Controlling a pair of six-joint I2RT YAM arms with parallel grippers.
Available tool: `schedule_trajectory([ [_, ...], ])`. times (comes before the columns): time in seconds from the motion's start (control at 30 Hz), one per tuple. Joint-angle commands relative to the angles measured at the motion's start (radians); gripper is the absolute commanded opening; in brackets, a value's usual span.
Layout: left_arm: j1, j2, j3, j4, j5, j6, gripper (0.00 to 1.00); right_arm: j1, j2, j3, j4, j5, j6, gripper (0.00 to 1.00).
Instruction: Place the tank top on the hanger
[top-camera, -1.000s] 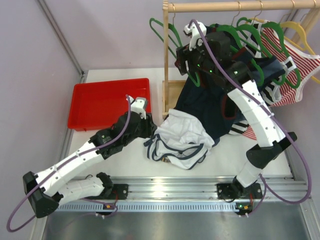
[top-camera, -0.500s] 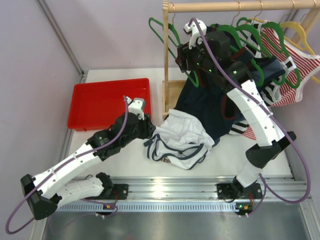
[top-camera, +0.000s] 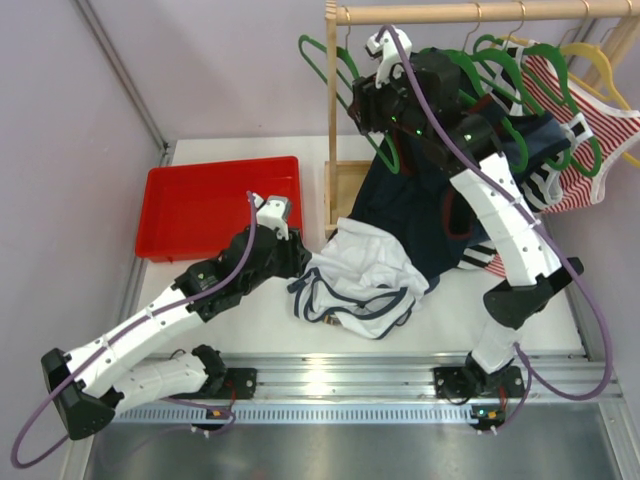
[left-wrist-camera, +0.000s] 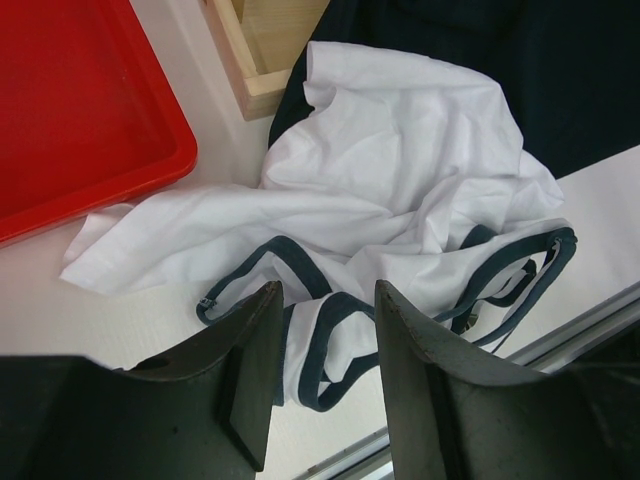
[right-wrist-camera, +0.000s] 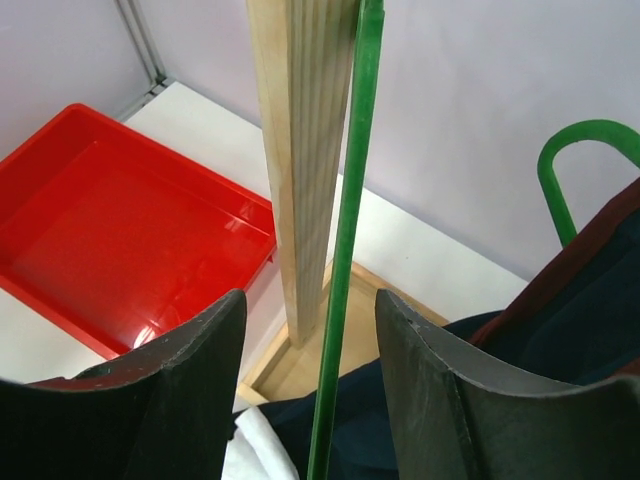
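White, navy-trimmed: spots the tank top (top-camera: 365, 275) crumpled on the worktop (top-camera: 260, 330) near the red tray (top-camera: 200, 205). Finds the left hand (left-wrist-camera: 325, 350) just over its edge, fingers apart. Finds the right hand (right-wrist-camera: 310, 380) beside the wooden post (right-wrist-camera: 300, 150), fingers apart astride the green hanger (right-wrist-camera: 345, 250), not touching it.

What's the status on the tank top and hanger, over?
Left fingers open over the tank top, crumpled on table. Right fingers open, straddling the hanger, not gripping. Wooden rack post close beside hanger.
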Motion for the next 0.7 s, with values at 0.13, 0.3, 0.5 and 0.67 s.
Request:
schedule_trajectory([
  [0.13, -0.001, -0.01, -0.003, 0.018, -0.017, 0.011, 0.47, -0.019, 0.04, 0.06, -0.015, -0.021, 0.005, 0.52],
  [0.3, -0.001, -0.013, -0.008, 0.017, -0.023, 0.013, 0.47, -0.033, 0.042, 0.068, -0.004, -0.022, 0.011, 0.46],
  [0.5, -0.001, -0.013, -0.015, 0.023, -0.021, 0.01, 0.46, -0.038, 0.047, 0.077, 0.007, -0.008, 0.026, 0.2],
  [0.67, -0.001, -0.021, -0.014, 0.018, -0.025, 0.014, 0.46, -0.039, 0.048, 0.085, 0.019, 0.024, 0.029, 0.0],
])
